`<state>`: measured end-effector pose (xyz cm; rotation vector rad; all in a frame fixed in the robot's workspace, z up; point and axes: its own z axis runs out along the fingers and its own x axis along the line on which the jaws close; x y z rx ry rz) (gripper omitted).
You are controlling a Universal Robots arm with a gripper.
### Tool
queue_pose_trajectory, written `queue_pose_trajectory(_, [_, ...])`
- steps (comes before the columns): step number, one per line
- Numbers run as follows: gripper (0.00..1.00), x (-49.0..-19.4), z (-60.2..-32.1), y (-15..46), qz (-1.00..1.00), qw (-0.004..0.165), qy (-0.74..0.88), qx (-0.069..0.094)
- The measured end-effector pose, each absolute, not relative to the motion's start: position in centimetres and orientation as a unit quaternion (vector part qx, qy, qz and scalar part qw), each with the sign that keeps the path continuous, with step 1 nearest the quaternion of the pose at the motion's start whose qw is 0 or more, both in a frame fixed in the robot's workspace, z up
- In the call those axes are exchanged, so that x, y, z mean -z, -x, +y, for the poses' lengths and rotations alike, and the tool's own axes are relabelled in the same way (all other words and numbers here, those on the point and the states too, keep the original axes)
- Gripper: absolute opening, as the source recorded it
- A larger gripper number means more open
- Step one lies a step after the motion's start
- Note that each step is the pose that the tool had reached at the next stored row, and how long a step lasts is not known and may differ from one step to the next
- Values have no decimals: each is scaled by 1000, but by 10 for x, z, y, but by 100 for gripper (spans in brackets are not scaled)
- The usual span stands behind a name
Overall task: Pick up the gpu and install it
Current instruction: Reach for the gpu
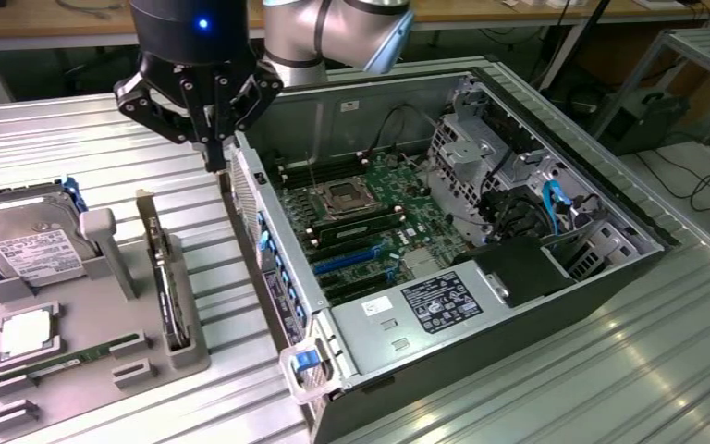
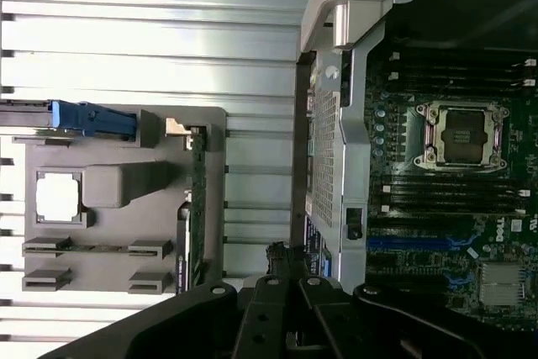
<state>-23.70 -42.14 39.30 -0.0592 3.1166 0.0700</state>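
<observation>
Exterior view has my black, linkage-fingered gripper (image 1: 217, 165) pointing straight down with its fingers drawn together and nothing between them. It hangs above the strip of ribbed metal worktop (image 1: 651, 370) between the grey moulded parts holder (image 1: 96, 370) and the open black tower computer case (image 1: 491, 388). The gpu (image 1: 160, 254), a thin green circuit card, stands on edge in a slot of that holder. That puts it below the gripper and just to the side away from the case, untouched. I judge this to be the approach to the pick: nothing is lifted, and the blue expansion slots (image 1: 348, 264) on the green motherboard (image 1: 368, 213), below on the gripper's case side, sit free. A grasp from here would call for the fingers to part and line up along the card's top edge, which the wrist view shows edge-on and very narrow, so there is little room for error. As for writing, the silver hard drive with a white label (image 1: 29, 245), beyond the gpu from the gripper, carries print I cannot read. The same goes for the black-and-white sticker (image 1: 450, 301) on the power supply inside the case.
</observation>
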Motion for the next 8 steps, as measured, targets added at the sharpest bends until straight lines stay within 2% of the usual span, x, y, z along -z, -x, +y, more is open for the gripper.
queue_pose_trajectory(8, [11,-393,-423,253,999,12,22,-22])
